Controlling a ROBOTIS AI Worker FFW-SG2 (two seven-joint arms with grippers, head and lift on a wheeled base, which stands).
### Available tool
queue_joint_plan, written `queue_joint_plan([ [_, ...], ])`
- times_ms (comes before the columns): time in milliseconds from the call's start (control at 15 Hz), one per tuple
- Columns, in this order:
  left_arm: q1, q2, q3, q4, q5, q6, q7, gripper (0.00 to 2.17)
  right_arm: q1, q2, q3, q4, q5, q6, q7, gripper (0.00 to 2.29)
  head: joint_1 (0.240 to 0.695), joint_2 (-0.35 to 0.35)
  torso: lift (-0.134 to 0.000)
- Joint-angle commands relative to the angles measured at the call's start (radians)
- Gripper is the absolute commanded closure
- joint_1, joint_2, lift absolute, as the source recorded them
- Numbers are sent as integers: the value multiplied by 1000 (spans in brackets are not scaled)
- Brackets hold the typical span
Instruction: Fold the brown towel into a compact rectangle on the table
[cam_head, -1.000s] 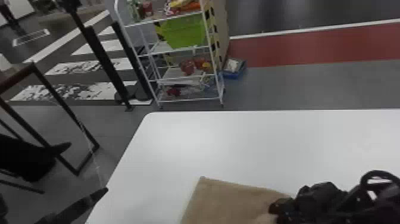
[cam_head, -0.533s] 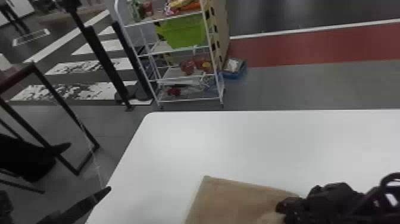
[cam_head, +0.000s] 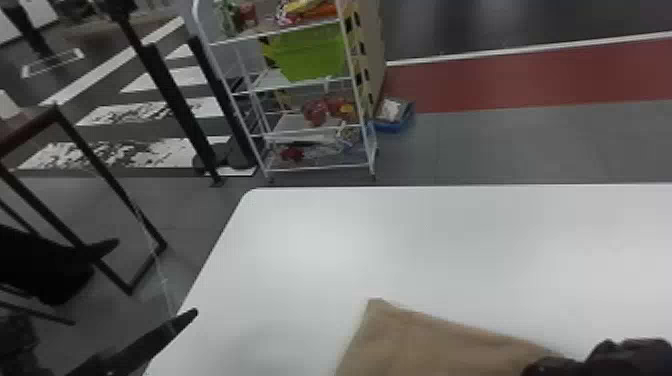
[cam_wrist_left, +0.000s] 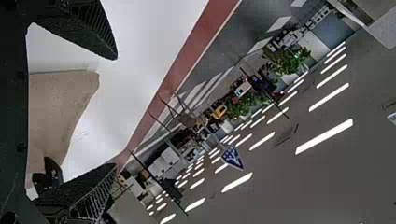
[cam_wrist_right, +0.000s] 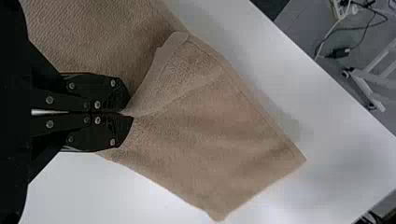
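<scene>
With the right gripper (cam_wrist_right: 129, 115) clamped on a fold of the brown towel (cam_wrist_right: 219, 135) on the white table (cam_wrist_right: 280, 200), and the left gripper (cam_wrist_left: 115, 112) spread and empty, guide the held cloth low and level, aligning edges before release.

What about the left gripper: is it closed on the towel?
No, in the left wrist view the left gripper has its two fingers wide apart.
</scene>
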Motion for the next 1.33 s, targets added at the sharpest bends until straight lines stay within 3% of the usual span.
queue_joint_plan([
  [0,1,-6,-7,1,-7,0,-10,63,47,-13,-116,-132,-78,-2,3,1301,695,350,-122],
  [133,1,-6,-13,4,-11,0,-10,63,123,-32,-164,-144,-107,-14,3,1301,695,350,-122],
  [267,1,-6,-25,4,-16,0,-10,63,146,-23,-150,-31,-64,-94,3,1301,695,350,-122],
  [400,1,-6,-36,3,-19,0,-10,63,123,-12,-150,-9,-59,-118,3,1301,695,350,-122],
  [533,1,-6,-51,3,-24,0,-10,66,121,-6,-204,-106,-104,-106,3,1301,695,350,-122],
  [733,-2,-6,-71,0,-36,0,-10,66,207,-15,-371,-264,-230,-94,3,1301,695,350,-122],
  [1067,-16,-6,-85,3,-56,0,-10,66,225,-12,-372,-46,-164,-189,3,1301,695,350,-122],
  [1267,-22,-6,-100,1,-74,0,-10,66,216,-10,-354,-35,-164,-189,3,1301,695,350,-122],
])
